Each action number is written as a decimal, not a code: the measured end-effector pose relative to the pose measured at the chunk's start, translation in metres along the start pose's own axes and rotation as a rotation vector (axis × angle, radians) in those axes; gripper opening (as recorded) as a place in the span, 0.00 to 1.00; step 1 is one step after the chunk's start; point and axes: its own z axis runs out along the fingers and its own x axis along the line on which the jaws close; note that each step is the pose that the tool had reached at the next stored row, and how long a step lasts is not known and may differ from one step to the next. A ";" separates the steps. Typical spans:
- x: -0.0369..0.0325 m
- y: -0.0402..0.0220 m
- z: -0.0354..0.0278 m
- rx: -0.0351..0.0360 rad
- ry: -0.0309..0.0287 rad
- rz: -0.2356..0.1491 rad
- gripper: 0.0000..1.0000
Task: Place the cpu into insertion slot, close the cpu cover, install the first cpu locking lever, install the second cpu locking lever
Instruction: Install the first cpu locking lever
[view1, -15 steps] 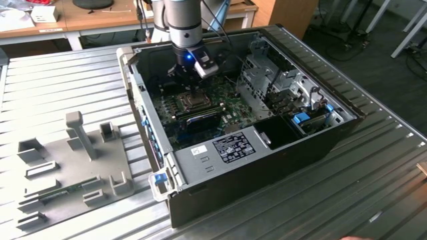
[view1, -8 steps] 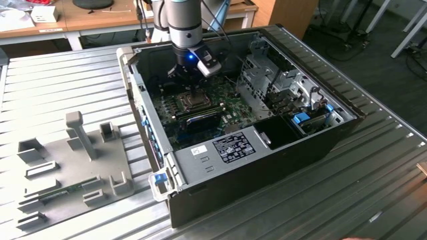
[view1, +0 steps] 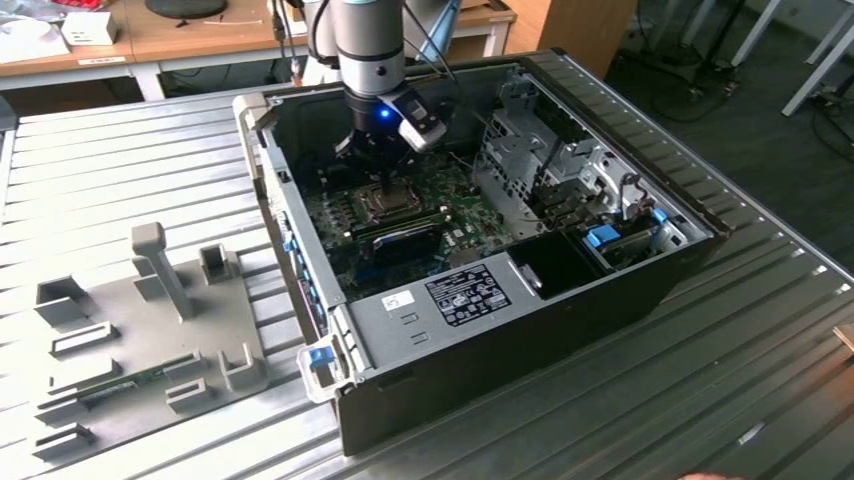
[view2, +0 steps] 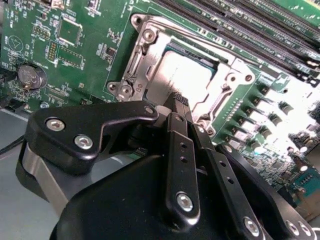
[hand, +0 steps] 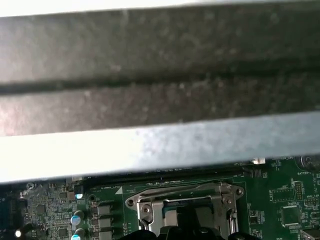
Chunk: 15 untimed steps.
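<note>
One clenched gripper (view2: 181, 100) presses its tips upon the cpu (view2: 182, 75), seated in the insertion slot (view2: 142, 55).

Second wrist view: my gripper (view2: 181, 107) stands in front of the near edge of the insertion slot (view2: 145, 65) and covers part of the cpu (view2: 187, 80); whether my fingers are parted or closed, I cannot tell. The cpu top is washed out by glare.

First wrist view: a blurred dark and pale band of the case wall (hand: 160, 100) hides most of the board; the cpu cover (hand: 185, 197) is cut off by the picture's edge.

Exterior view: my arm hides part of the socket (view1: 390, 203); locking levers too small to make out.
</note>
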 end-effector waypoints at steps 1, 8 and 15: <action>0.0000 0.0000 0.0000 0.0003 0.0000 -0.001 0.11; -0.0011 -0.0001 0.0001 0.0024 0.0185 -0.002 0.11; -0.0058 0.0004 0.0007 0.0025 0.0237 -0.002 0.11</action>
